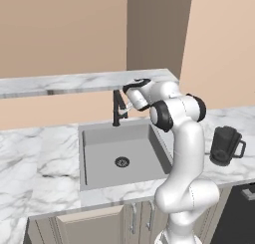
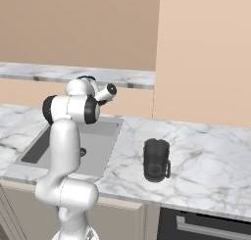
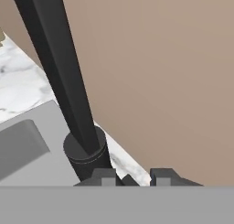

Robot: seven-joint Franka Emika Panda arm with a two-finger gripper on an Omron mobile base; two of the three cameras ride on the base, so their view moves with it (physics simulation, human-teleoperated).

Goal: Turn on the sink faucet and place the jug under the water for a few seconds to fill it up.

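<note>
The slim black sink faucet stands at the back edge of the grey sink, and no water runs from it. My gripper is right beside the faucet's right side, at lever height. In the hand view the faucet rises at the left from its round base, and my gripper is open with its fingertips just right of that base. The dark jug stands upright on the counter right of the sink, handle to the right, far from my hand. From the other side the jug stands right of the sink.
White marble counter surrounds the basin, with a raised marble ledge and beige wall behind the faucet. A round dark drain sits in the basin floor. A dark appliance front lies below the counter at the right.
</note>
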